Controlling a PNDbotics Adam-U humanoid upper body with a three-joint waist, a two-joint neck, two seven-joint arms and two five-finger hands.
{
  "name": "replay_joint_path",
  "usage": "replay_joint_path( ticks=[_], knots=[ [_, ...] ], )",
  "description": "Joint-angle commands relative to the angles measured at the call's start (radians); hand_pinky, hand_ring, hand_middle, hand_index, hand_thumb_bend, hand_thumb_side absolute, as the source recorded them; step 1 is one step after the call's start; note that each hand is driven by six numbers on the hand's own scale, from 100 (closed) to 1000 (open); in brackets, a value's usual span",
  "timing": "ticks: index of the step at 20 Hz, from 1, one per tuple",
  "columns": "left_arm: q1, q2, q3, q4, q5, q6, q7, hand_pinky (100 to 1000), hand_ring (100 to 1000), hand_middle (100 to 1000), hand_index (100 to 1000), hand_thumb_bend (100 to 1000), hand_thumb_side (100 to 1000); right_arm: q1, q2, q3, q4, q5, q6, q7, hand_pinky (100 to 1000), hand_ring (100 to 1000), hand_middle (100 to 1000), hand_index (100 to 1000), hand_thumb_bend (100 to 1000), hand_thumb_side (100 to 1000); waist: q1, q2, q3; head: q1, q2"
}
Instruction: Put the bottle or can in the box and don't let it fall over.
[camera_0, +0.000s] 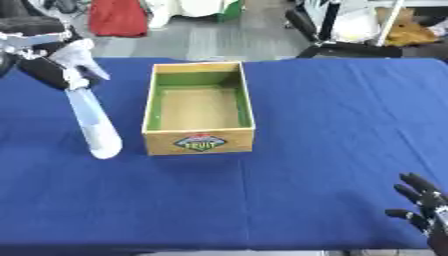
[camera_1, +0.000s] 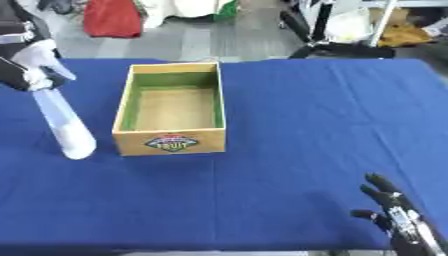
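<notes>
Here, a pale translucent spray bottle (camera_0: 94, 122) with white trigger head hangs tilted, base lowermost, left of an open light wooden box (camera_0: 199, 141) with green inner walls, apart from it. The black left hand (camera_0: 48, 72) has fingers curled round the bottle's neck. The right hand (camera_1: 398, 215) rests at the lower right corner, fingers straight and spread, above the blue tablecloth (camera_0: 341, 120).

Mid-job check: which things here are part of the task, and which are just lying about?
Part of the job:
- spray bottle, held tilted in the left hand, left of the box
- box, open and empty, on the blue table

Not part of it:
- right hand, idle and open at the lower right corner
- red bag and chair beyond the table
</notes>
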Motion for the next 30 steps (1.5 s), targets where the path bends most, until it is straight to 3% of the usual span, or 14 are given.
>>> replay_joint_path(
  ticks=[1,3,12,20,30],
  knots=[
    [-0.014,0.033,0.016,-0.014,-0.005,0.003,0.018,178,124,100,391,436,527,-0.005,-0.014,-0.005,-0.009,-0.003,-0.002,0.002,722,998,1000,1000,100,835,0.003,-0.009,-0.001,0.001,0.006],
    [-0.016,0.033,0.018,-0.019,-0.009,0.005,0.034,100,100,100,333,453,548,-0.004,-0.014,-0.005,-0.009,-0.003,-0.001,0.002,722,998,1000,1000,100,835,0.003,-0.009,-0.001,0.001,0.006],
    [-0.022,0.034,0.019,-0.042,-0.022,-0.025,0.044,100,100,100,303,192,509,-0.005,-0.014,-0.005,-0.009,-0.003,0.0,0.002,722,998,1000,1000,100,835,0.006,-0.009,-0.003,0.002,0.006],
    [-0.041,0.036,0.025,-0.056,-0.02,-0.045,0.02,100,100,100,298,101,453,-0.005,-0.014,-0.005,-0.008,-0.003,0.001,0.002,722,998,1000,1000,100,836,0.01,-0.012,-0.005,0.001,0.006],
    [-0.048,0.035,0.024,-0.061,-0.03,-0.062,-0.018,100,100,100,296,100,431,-0.006,-0.016,-0.006,-0.009,-0.003,0.001,0.002,721,997,1000,1000,100,835,0.013,-0.013,-0.006,-0.003,0.006]
  ],
)
